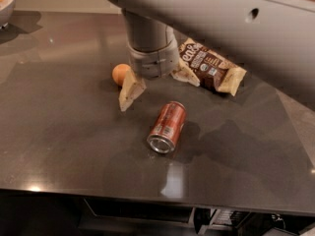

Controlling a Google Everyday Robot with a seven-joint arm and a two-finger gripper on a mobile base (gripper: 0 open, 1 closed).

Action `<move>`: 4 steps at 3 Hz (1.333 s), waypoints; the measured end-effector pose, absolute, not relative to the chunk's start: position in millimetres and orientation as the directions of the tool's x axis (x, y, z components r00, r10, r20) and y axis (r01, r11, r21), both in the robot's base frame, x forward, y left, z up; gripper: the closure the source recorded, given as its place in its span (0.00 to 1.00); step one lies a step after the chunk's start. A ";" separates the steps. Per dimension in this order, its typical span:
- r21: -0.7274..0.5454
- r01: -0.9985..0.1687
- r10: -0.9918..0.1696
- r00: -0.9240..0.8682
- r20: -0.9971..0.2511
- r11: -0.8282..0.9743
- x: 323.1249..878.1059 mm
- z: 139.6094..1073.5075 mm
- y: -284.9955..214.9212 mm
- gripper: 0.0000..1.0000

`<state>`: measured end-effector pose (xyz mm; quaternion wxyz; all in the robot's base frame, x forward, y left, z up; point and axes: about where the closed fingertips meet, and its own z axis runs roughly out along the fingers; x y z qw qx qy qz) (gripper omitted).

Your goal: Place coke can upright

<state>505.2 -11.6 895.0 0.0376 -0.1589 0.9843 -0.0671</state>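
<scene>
Dark grey counter (59,146) under dim light, and the coke can (167,127) lies on its side near the middle of it, reddish-brown body, one silver end turned toward the front edge, the other end pointing back toward the arm. Nothing touches it. Just behind it and higher up hangs the gripper (159,93), on a thick grey wrist (150,48) that comes down from the big grey arm (236,23) crossing the top of the view. Its two cream fingers (130,90) are spread wide with nothing between them: one points down beside the orange (119,74), hiding part of the fruit from where I stand, and the other sits over the near corner of the chip bag (211,69). Neither fingertip touches the counter. The can lies in front of the gap between the fingers, apart from both. The orange is behind the can and off to one side, near but clear of it; the brown-and-cream chip bag lies flat further back on the other side, also clear of the can. Far back in the corner the rim of a bowl (6,14) shows, with something orange in it
</scene>
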 end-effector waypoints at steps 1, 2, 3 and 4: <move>-0.142 -0.159 -0.168 -0.985 -0.049 0.977 494.2 887.6 -12.3 0.00; -0.126 -0.007 -0.012 -0.999 -0.040 0.992 482.5 878.8 -22.4 0.00; -0.105 0.091 0.088 -0.996 -0.033 0.990 474.1 868.5 -31.0 0.00; -0.079 0.133 0.130 -0.991 -0.032 0.988 467.3 856.8 -39.3 0.00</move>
